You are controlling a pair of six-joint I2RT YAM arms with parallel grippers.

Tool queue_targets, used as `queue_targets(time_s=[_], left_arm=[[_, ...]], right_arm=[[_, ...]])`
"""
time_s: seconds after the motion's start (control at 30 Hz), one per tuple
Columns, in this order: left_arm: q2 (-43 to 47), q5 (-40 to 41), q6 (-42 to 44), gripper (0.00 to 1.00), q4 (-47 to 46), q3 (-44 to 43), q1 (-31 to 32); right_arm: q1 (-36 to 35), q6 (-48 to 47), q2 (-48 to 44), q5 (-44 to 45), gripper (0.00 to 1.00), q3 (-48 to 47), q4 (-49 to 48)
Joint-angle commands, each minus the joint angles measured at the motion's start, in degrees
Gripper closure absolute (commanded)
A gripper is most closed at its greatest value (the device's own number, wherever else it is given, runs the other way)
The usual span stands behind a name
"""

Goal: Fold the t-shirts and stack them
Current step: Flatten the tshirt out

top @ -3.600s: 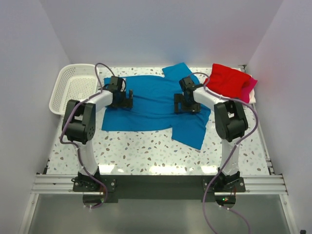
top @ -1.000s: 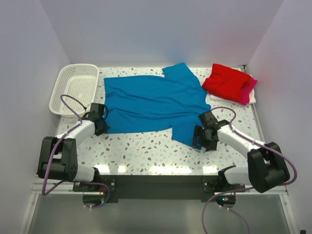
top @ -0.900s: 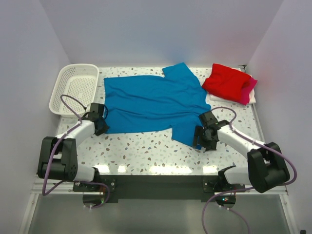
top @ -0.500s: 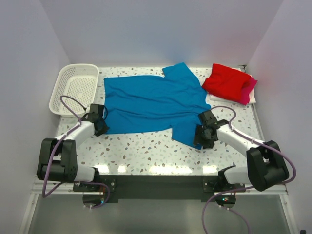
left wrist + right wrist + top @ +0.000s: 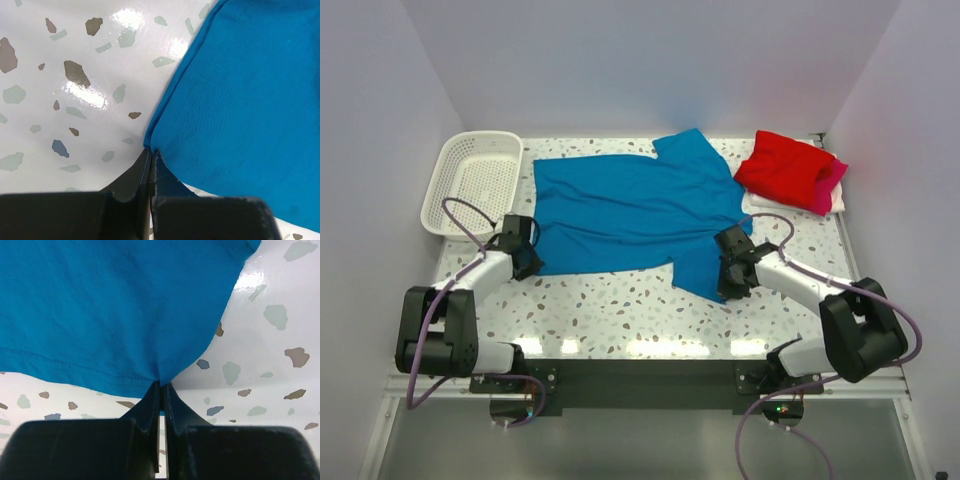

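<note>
left gripper (image 5: 150, 156): my jaws are pinched tight on the blue t-shirt's (image 5: 630, 210) lower left corner, down at table (image 5: 610, 310) level
right gripper (image 5: 161, 387): my jaws are squeezed thin on the same shirt's stitched hem, at the cloth's lower right corner
blue t-shirt: spread flat, centre of top view, one sleeve poking toward upper middle
red t-shirt (image 5: 785, 165): folded, upper right, well apart from both my grippers
magenta t-shirt (image 5: 833, 180): under the red one, only its right edge shows
basket (image 5: 448, 165): white mesh, upper left, near the blue shirt's corner
table: speckled, glossy
</note>
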State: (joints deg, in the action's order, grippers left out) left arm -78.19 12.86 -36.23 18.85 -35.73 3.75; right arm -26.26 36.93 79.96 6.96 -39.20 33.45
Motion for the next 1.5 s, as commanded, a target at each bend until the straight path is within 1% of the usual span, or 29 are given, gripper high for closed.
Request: queue_targets(time_s=[0.0,0.07,0.17,0.3,0.47,0.7,0.87,1.23,1.37,1.47], left_arm=[[0.5,-0.7,1.5,1.00,2.1,1.7,-0.8],[1.4,-0.7,1.9,1.00,2.9,1.2,-0.8],[3.0,-0.6,2.5,1.00,4.4,0.5,-0.8],[5.8,-0.9,2.8,1.00,7.1,-0.4,-0.8],[9.6,-2.6,1.9,1.00,9.8,-0.8,-0.8],[13.3,-6.7,-0.3,1.00,14.4,-2.2,-0.8],[18.8,-7.7,-2.5,1.00,19.5,-3.5,-0.8],[26.4,-7.2,-4.0,1.00,30.7,-6.3,-0.8],[26.6,-8.1,-3.9,1.00,31.1,-6.6,-0.8],[22.8,-9.0,-2.7,1.00,29.4,-8.3,-0.9]], right_arm=[[-0.5,2.0,4.1,1.2,1.00,2.2,-0.2],[-0.5,1.8,2.7,1.7,1.00,1.2,2.0],[-0.5,1.5,-1.8,3.3,1.00,-1.6,5.5],[-0.5,0.9,-8.8,5.2,1.00,-6.0,13.7],[-0.5,0.3,-12.8,5.7,1.00,-7.7,21.5],[-0.5,0.9,-17.6,3.9,1.00,-8.4,28.2],[-0.5,0.9,-20.2,3.1,1.00,-9.4,33.2],[-0.7,1.9,-24.4,1.8,1.00,-11.2,40.5],[-0.6,1.9,-23.3,3.7,1.00,-14.5,38.9],[-0.7,1.0,-19.4,5.2,1.00,-17.0,35.0]])
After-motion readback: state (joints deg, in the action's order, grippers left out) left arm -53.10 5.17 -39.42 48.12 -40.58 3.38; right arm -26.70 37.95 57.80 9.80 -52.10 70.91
